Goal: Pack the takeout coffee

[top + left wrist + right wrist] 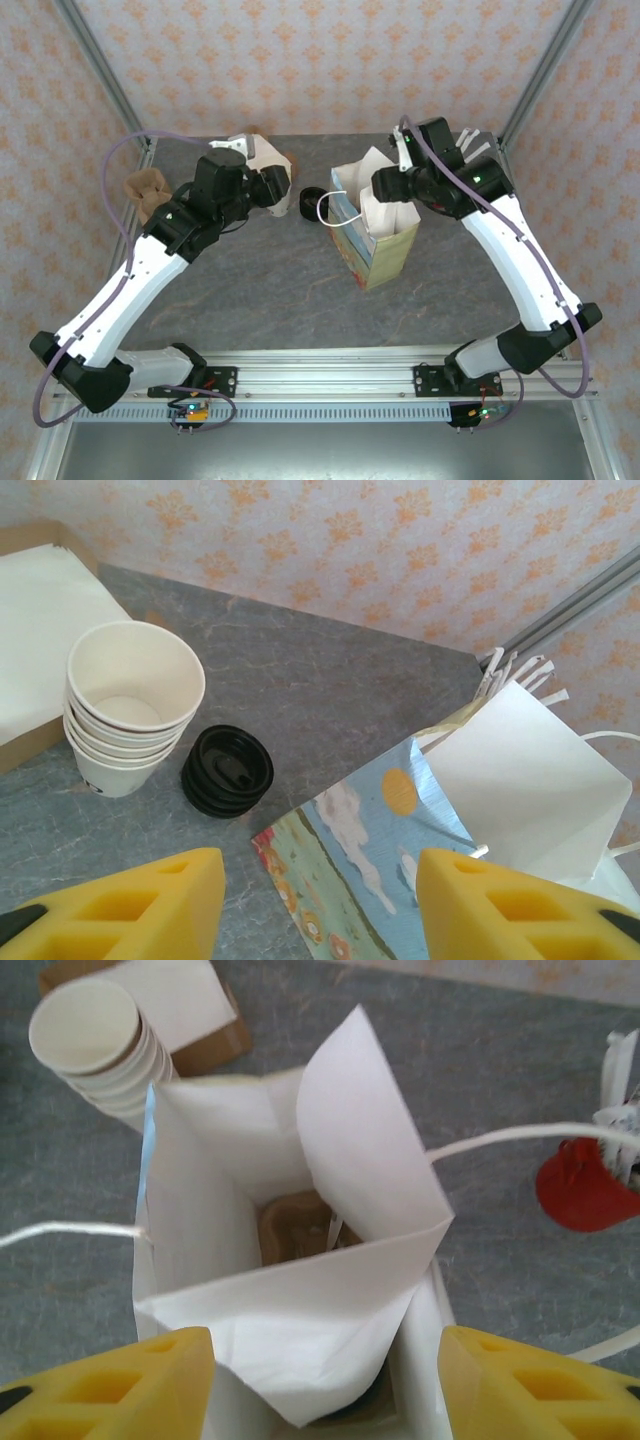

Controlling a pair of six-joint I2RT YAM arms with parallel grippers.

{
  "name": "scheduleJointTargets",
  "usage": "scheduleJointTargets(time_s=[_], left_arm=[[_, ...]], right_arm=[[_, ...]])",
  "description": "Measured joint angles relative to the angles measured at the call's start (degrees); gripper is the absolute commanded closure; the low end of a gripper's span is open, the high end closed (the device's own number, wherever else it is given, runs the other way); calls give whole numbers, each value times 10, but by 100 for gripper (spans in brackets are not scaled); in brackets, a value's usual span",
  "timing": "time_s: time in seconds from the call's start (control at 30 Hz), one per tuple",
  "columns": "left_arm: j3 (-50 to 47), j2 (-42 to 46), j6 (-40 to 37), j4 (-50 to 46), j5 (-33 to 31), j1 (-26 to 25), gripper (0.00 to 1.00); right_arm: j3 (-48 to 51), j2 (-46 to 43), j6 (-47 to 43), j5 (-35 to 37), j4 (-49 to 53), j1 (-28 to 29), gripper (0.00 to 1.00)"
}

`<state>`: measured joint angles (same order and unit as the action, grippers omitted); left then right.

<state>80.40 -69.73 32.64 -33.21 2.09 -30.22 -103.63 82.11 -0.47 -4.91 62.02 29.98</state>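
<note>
Lifting straight up, clear of the flaps, suits the right gripper, part open and empty over the paper bag. The left gripper is likewise open and empty. We count one bag, one stack of lidless cups and one pile of black lids. Takeout coffee: we judge it inside the bag, hidden.

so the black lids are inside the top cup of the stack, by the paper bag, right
No: the black lids sit on the table beside the stack of cups, not inside it, by the paper bag. The left wrist view shows it.
</note>
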Motion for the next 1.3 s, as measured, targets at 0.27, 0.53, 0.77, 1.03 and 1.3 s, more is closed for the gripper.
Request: scheduleJointTargets(time_s=[0.27,0.53,0.77,1.03,1.3], left_arm=[[-3,5,-2,0,-1,0,45],[-3,5,-2,0,-1,0,45],[-6,6,-2,1,-1,0,45],[-21,8,-2,5,0,0,45],[-29,9,-1,12,4,0,45]], right_arm=[[-31,58,15,42,-30,-22,47],[-40,110,25,58,-25,-24,72],[7,80,38,30,-25,-21,84],[80,56,45,-5,-26,-10,88],[104,57,42,-30,-24,-4,77]])
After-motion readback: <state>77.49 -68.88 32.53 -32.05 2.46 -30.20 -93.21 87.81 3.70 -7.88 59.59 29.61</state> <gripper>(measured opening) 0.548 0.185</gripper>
